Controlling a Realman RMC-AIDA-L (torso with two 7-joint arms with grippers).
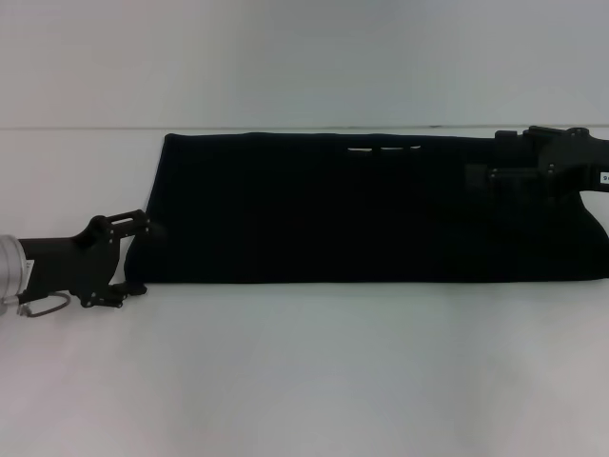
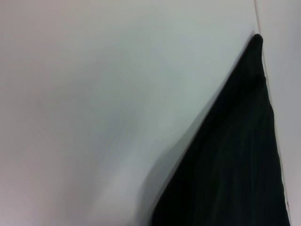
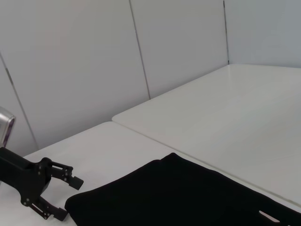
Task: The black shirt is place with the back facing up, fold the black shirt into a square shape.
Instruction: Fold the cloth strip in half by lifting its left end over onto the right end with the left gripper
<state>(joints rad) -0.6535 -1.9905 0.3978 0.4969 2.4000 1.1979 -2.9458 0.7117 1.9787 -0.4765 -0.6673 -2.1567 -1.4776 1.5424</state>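
Observation:
The black shirt point(image 1: 333, 219) lies flat on the white table as a long strip running left to right, with a small label near its far edge. My left gripper point(image 1: 147, 257) stands open at the strip's left near corner, its fingers just beside the cloth edge; the right wrist view shows the same left gripper point(image 3: 70, 200) next to the black shirt point(image 3: 178, 197). My right gripper point(image 1: 473, 178) hovers over the strip's far right part, dark against dark fabric. The left wrist view shows only a pointed corner of the black shirt point(image 2: 235, 169) on the table.
The white table point(image 1: 304, 371) stretches wide in front of the shirt. A seam point(image 1: 86, 128) runs across behind it, where a second tabletop point(image 3: 225, 117) begins. Pale wall panels point(image 3: 70, 61) stand beyond.

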